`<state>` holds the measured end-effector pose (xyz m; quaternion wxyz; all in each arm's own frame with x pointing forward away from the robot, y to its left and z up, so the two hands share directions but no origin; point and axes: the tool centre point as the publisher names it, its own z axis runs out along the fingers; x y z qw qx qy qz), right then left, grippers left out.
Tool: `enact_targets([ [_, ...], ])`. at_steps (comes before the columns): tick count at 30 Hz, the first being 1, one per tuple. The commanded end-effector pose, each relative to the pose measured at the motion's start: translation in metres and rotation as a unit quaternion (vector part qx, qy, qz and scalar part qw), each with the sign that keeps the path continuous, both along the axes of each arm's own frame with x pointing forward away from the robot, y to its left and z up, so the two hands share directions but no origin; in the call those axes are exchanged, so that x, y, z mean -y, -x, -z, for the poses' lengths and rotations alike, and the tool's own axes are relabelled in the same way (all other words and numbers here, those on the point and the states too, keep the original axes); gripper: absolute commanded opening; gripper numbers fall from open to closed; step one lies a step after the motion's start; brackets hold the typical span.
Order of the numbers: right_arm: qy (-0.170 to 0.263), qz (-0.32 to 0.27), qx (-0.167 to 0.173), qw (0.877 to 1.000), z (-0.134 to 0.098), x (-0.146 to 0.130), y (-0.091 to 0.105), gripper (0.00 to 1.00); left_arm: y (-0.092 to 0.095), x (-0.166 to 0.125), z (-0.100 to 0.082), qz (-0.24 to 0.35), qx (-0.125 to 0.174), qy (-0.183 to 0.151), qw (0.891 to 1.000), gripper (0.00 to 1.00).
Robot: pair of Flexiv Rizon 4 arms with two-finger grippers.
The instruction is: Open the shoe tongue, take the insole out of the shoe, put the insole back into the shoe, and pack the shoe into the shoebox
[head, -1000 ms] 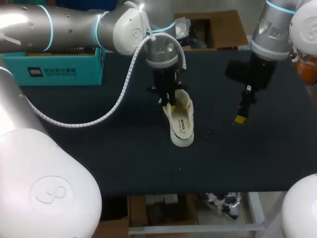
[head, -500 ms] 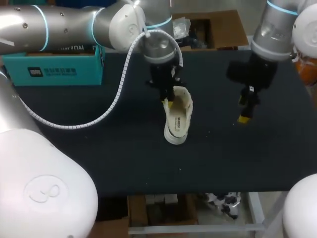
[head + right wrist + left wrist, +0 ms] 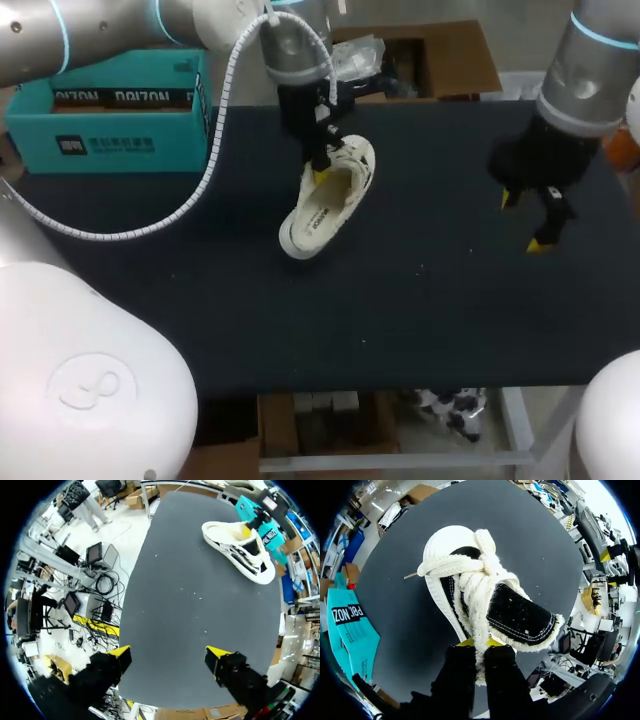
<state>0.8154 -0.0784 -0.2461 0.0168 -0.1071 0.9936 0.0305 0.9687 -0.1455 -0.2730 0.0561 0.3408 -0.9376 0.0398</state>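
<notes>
Plainly, the left gripper has its two fingers pressed almost together on a strip of white fabric at the collar end of the shoe. In the left wrist view only slivers of yellow show at the gripper, and the pinched strip runs down between the black fingers. Whether it is the tongue, a lace end or the collar edge cannot be made out. The shoe stretches away ahead of that gripper, its laces bunched over the upper, the rounded toe farthest from the fingers and the black outer panel nearest them. From the head view the shoe tilts, heel lowest. Whether the heel touches the table cannot be told. A pale footbed with a dark mark, apparently the insole, shows in the opening; its front end is hidden.

The teal shoebox sits well off to the left gripper's side, partly covered by the left arm.

The right gripper hangs well apart from the shoe, its yellow tips spread wide with only bare table between them, as its own view shows. The shoe lies far ahead of it.
</notes>
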Motion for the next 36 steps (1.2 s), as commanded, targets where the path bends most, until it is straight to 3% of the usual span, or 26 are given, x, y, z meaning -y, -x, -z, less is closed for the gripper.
enact_targets([
  [1, 0.031, -0.056, 0.059, 0.996, 0.005, -0.007, 0.006, 1.0, 0.001, -0.015, -0.035, 0.085, 0.037, -0.005, 0.996, 0.0],
  [8, 0.031, -0.056, 0.059, 0.996, 0.005, -0.007, 0.006, 1.0, -0.038, -0.036, -0.085, 0.188, 0.073, -0.054, 0.978, 0.0],
  [16, 0.031, -0.056, 0.059, 0.996, 0.005, -0.007, 0.006, 1.0, -0.127, -0.084, -0.158, 0.261, 0.145, -0.112, 0.948, 0.0],
  [22, 0.031, -0.056, 0.059, 0.996, 0.005, -0.007, 0.006, 1.0, -0.193, -0.136, -0.21, 0.331, 0.182, -0.143, 0.915, 0.0],
  [28, 0.031, -0.056, 0.059, 0.996, 0.005, -0.007, 0.006, 1.0, -0.237, -0.193, -0.228, 0.381, 0.193, -0.177, 0.887, 0.0],
  [32, 0.031, -0.056, 0.059, 0.996, 0.005, -0.007, 0.006, 1.0, -0.251, -0.232, -0.231, 0.389, 0.2, -0.184, 0.88, 0.0],
  [36, 0.031, -0.056, 0.059, 0.996, 0.005, -0.007, 0.006, 1.0, -0.252, -0.269, -0.225, 0.389, 0.203, -0.189, 0.879, 0.0],
])
